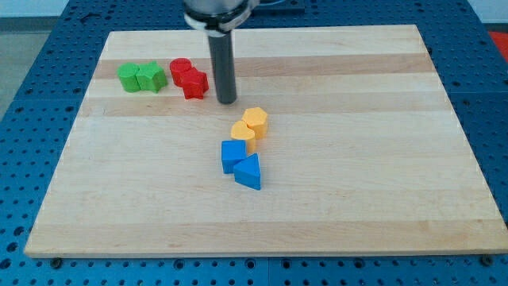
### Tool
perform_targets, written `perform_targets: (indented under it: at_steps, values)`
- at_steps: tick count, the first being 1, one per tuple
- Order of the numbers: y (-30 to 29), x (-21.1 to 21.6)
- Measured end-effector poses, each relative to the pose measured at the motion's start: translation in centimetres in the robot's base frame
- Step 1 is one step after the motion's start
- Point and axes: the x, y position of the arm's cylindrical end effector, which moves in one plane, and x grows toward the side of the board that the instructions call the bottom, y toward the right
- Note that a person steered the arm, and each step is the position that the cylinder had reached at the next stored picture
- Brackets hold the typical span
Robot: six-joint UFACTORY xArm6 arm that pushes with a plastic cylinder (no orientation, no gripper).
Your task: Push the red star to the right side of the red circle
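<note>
The red circle [180, 68] lies near the view's top left of the wooden board [357, 183]. The red star [193, 83] touches it on its lower right side. My tip [227, 101] rests on the board just to the right of the red star, a small gap apart from it. The dark rod rises from the tip to the view's top edge.
Two green blocks [141, 77] sit side by side left of the red pair. A yellow hexagon [255, 121] and another yellow block [243, 133] lie below right of my tip. A blue cube [232, 154] and a blue triangle [248, 171] lie below those.
</note>
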Motion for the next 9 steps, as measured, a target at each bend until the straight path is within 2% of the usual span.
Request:
perform_targets:
  at_steps: [1, 2, 3, 6, 9]
  values:
    - [-3.7, 1.7]
    - [-9.3, 1.8]
    - [-12.0, 1.3]
    - [-10.0, -0.7]
    - [-2.6, -2.1]
